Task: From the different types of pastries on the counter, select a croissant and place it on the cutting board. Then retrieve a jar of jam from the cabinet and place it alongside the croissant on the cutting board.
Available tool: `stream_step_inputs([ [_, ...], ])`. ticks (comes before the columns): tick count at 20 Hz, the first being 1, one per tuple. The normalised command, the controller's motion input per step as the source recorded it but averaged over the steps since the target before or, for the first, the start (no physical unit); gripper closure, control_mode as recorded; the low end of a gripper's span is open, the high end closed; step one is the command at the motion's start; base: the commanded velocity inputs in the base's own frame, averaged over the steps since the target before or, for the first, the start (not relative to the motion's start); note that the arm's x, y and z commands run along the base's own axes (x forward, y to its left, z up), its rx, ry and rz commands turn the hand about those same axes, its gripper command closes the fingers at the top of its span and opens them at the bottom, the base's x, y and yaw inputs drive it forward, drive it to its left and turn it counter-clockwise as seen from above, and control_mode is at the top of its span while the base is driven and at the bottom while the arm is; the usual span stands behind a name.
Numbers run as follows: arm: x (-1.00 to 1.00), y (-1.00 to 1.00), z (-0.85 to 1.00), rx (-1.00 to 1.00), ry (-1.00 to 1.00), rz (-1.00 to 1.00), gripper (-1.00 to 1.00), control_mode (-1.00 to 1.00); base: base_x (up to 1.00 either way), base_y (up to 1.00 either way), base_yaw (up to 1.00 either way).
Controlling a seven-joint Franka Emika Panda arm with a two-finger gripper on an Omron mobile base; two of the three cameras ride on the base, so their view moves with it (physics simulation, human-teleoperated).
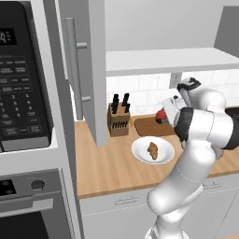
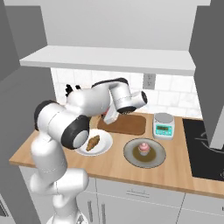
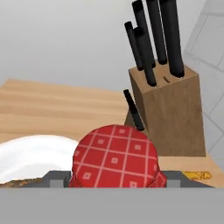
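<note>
My gripper (image 1: pixel 162 116) is shut on the jar of jam (image 1: pixel 160 115), which hangs just above the left end of the dark brown cutting board (image 1: pixel 145 126). In the hand view the jar (image 3: pixel 114 155) shows a red checked top between my grey fingers (image 3: pixel 58 179). The croissant (image 1: pixel 152 150) lies on a round white plate (image 1: pixel 140 151) on the counter (image 1: pixel 109 170), in front of the board. From the right, the croissant (image 2: pixel 92 143) sits left of a pink-frosted cupcake (image 2: pixel 144 148) on a grey plate (image 2: pixel 129 154). The cabinet door (image 1: pixel 95 70) stands open.
A wooden knife block (image 1: pixel 118 119) with black handles stands just left of the board, close to the jar in the hand view (image 3: pixel 170 113). A small kitchen scale (image 2: pixel 163 126) sits right of the board, with a black cooktop (image 2: pixel 203 148) beyond. The microwave (image 1: pixel 21 79) is at the far left.
</note>
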Motion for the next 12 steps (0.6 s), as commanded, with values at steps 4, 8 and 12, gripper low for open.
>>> stream_step_inputs([
  [4,0.33,0.00,-0.31,0.00,0.00,0.00,1.00,-1.00,0.00,0.00,0.00],
  [8,0.18,0.00,-0.18,0.00,-0.04,0.05,1.00,-1.00,0.00,0.00,0.00],
  [12,0.04,0.13,-0.06,0.00,-0.01,0.05,1.00,-1.00,0.00,0.00,0.00],
])
